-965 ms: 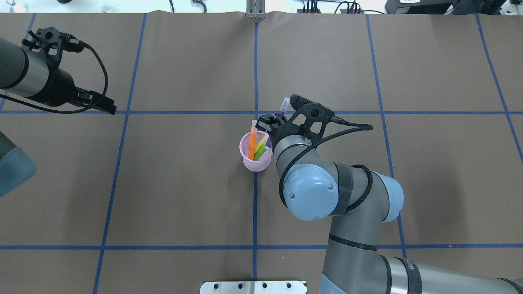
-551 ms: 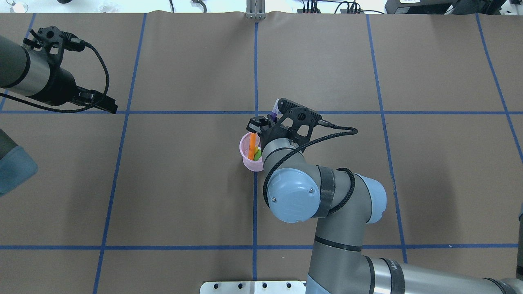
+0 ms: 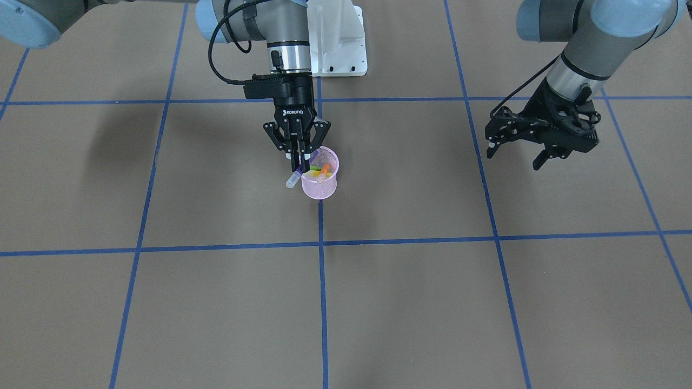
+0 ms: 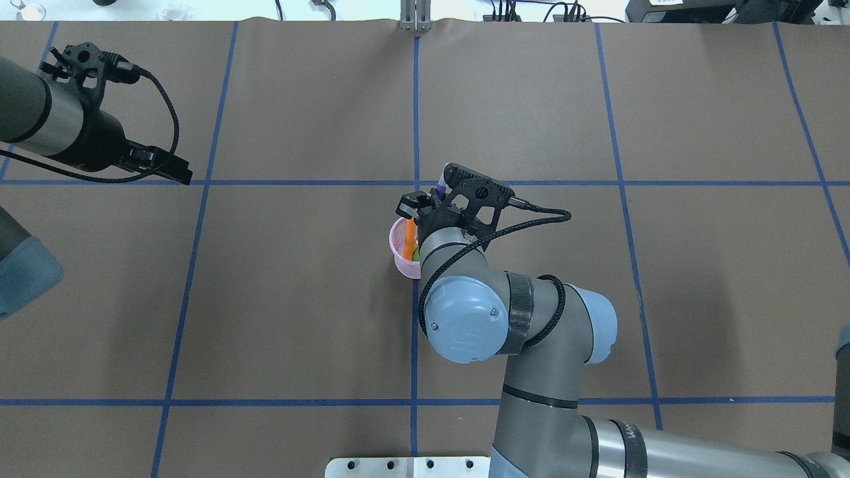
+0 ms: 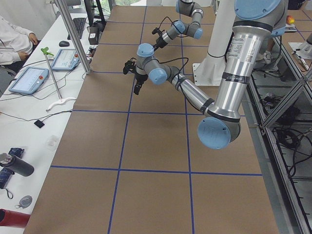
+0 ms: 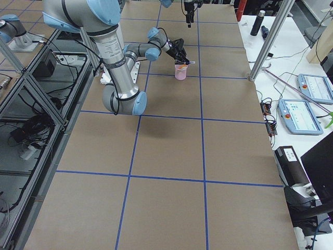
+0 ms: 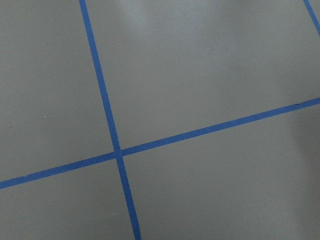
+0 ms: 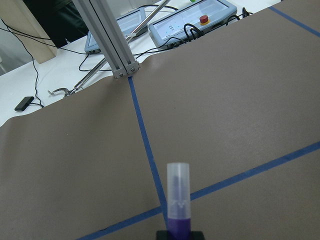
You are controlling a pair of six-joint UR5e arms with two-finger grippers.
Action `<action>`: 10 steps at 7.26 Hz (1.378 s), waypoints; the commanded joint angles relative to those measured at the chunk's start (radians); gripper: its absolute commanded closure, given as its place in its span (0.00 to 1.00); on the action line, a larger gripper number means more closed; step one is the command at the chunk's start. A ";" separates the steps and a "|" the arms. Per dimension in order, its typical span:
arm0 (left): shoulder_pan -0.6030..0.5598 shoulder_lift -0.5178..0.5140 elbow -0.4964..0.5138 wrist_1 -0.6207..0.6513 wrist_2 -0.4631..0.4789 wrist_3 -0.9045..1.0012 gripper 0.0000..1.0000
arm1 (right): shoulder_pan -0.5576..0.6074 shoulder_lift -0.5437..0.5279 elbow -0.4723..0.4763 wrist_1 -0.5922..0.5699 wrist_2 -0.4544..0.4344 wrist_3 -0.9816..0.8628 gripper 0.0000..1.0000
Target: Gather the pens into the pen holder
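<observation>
The pink mesh pen holder (image 3: 320,183) stands at the table's middle on a blue tape line; it also shows in the overhead view (image 4: 398,251) and the right side view (image 6: 181,72). An orange pen (image 3: 324,170) and yellow and green pens (image 3: 313,174) stand inside it. My right gripper (image 3: 298,158) is shut on a purple pen (image 3: 294,178), held tilted just above the holder's rim. Its whitish cap points away from the robot. The right wrist view shows that pen (image 8: 179,197) between the fingers. My left gripper (image 3: 513,155) is open and empty, far off to the robot's left.
Brown table cover with a grid of blue tape lines (image 7: 117,150). A metal post (image 8: 107,37), control pads and cables sit past the table's far edge. The right arm's elbow (image 4: 465,318) hangs over the table near the holder.
My right arm has moved left, carrying the purple pen from beside the holder to over its rim. The left arm has barely moved.
</observation>
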 commanded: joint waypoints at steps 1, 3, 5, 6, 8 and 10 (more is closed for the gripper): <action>0.000 0.000 0.001 0.000 0.000 0.000 0.01 | -0.001 0.011 0.007 -0.047 0.001 -0.006 0.11; -0.001 0.000 -0.004 0.000 -0.005 -0.004 0.01 | 0.010 0.009 0.045 -0.064 0.041 -0.035 0.02; -0.006 0.013 -0.011 0.001 -0.006 -0.006 0.01 | 0.129 0.005 0.093 -0.094 0.274 -0.100 0.01; -0.012 0.018 -0.018 0.009 -0.008 0.009 0.01 | 0.219 -0.003 0.098 -0.094 0.420 -0.186 0.01; -0.043 0.065 -0.036 0.032 -0.009 0.052 0.00 | 0.421 -0.072 0.104 -0.092 0.728 -0.460 0.01; -0.154 0.148 -0.102 0.218 -0.024 0.333 0.00 | 0.627 -0.170 0.105 -0.092 1.006 -0.757 0.01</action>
